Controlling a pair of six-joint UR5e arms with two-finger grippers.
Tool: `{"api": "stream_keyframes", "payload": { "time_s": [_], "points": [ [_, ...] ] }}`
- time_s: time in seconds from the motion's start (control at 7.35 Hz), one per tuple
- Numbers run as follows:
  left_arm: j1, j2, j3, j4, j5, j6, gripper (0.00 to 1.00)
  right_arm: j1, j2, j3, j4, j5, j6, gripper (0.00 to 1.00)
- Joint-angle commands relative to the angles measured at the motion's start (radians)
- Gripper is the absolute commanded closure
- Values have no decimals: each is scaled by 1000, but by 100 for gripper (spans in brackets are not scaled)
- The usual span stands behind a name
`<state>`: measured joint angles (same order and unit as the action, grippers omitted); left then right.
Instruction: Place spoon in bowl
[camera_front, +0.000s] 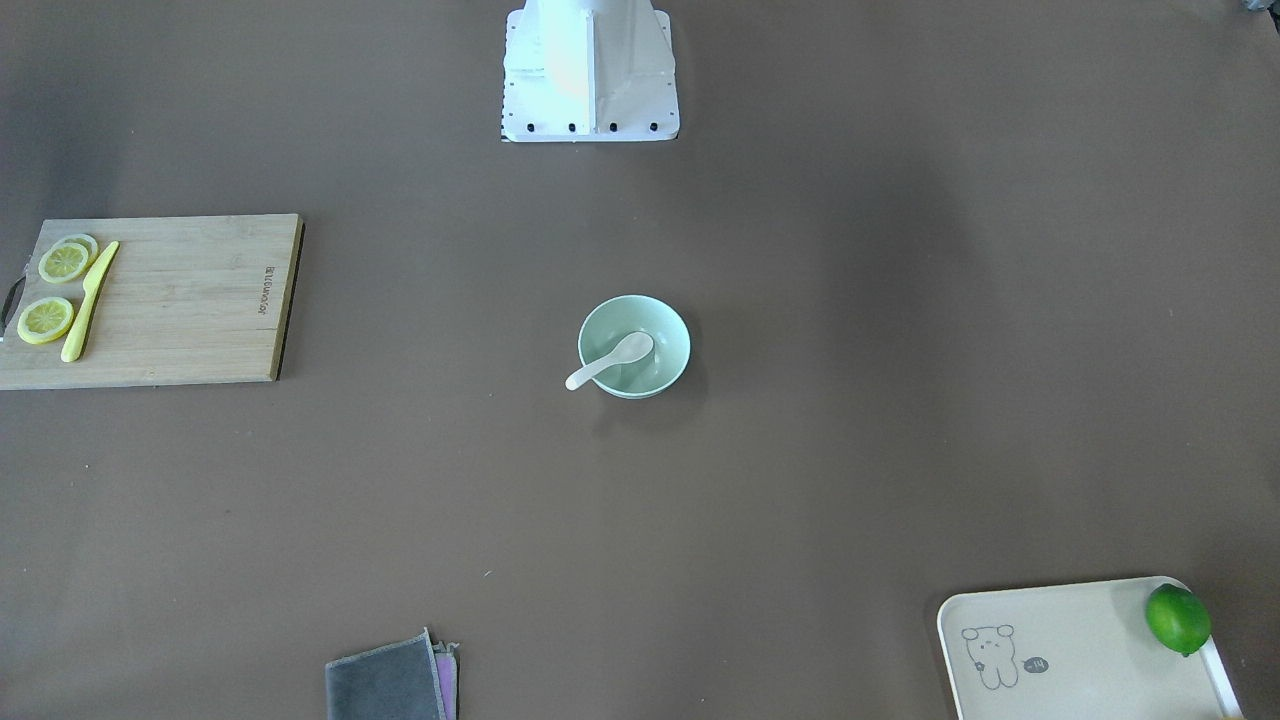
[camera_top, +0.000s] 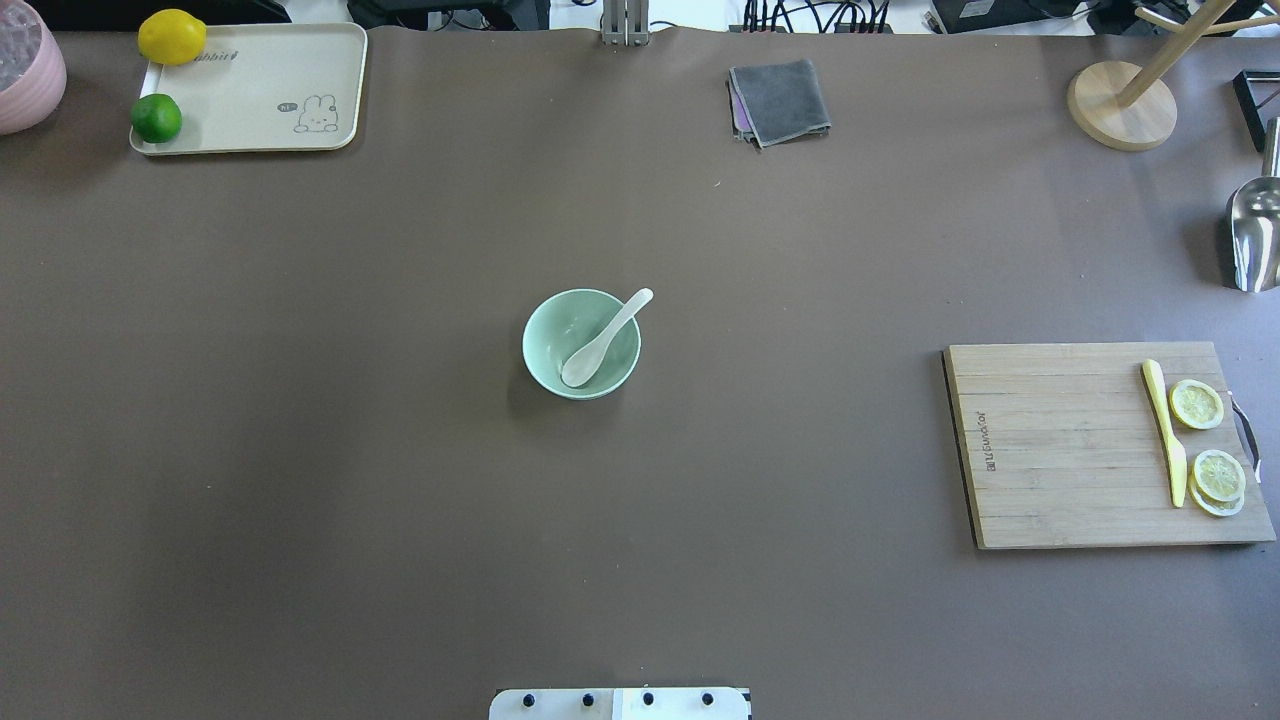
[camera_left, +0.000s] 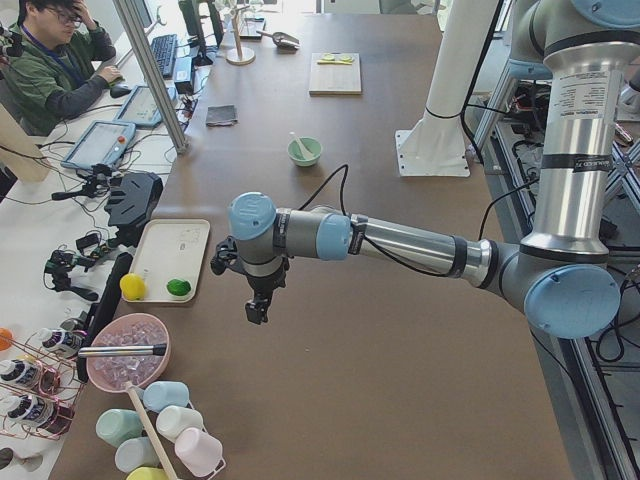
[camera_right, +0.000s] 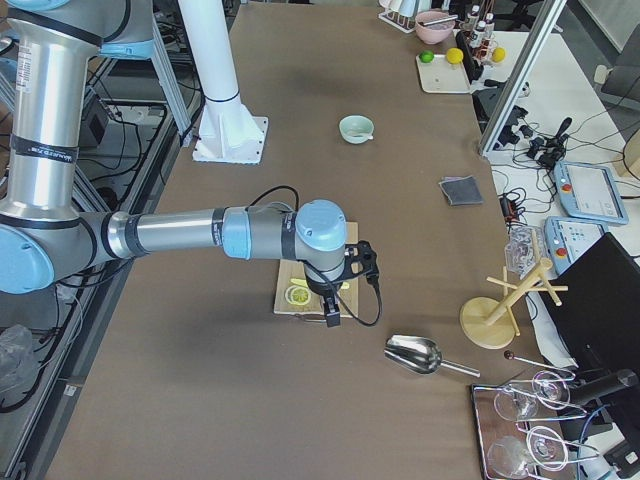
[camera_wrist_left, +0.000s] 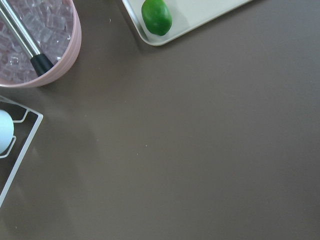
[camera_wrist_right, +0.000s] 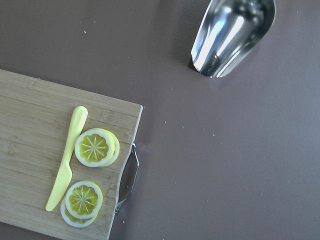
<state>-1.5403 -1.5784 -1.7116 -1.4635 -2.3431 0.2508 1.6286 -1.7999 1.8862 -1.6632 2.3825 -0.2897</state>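
You'll find the small white ceramic soup spoon (camera_top: 608, 335) lying scoop-down inside the round pale mint-green bowl (camera_top: 548, 335), its handle over the rim, so the placing looks done. The left gripper (camera_left: 258, 308) and right gripper (camera_right: 331, 315) hang well apart from the bowl. You cannot tell how far either is open.

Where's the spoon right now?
In the overhead view the spoon is at table centre. Its scoop rests inside the bowl, its handle leans over the far-right rim, and it lies well left of the cutting board.
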Motion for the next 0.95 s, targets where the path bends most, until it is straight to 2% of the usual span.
{"api": "stream_keyframes", "payload": {
  "time_s": [0.0,0.27,0.54,0.82],
  "points": [
    [-26,69,43,-38,1,-4,2,22,-33,-73,2,4,-11,0],
    [-90,97,9,-44,4,-2,2,19,-23,-70,13,6,-14,0],
    [-90,127,-46,-44,5,1,2,19,-33,-79,94,3,-12,0],
    [-90,144,-75,-46,4,2,2,19,-33,-84,92,6,-12,0]
  ]
}}
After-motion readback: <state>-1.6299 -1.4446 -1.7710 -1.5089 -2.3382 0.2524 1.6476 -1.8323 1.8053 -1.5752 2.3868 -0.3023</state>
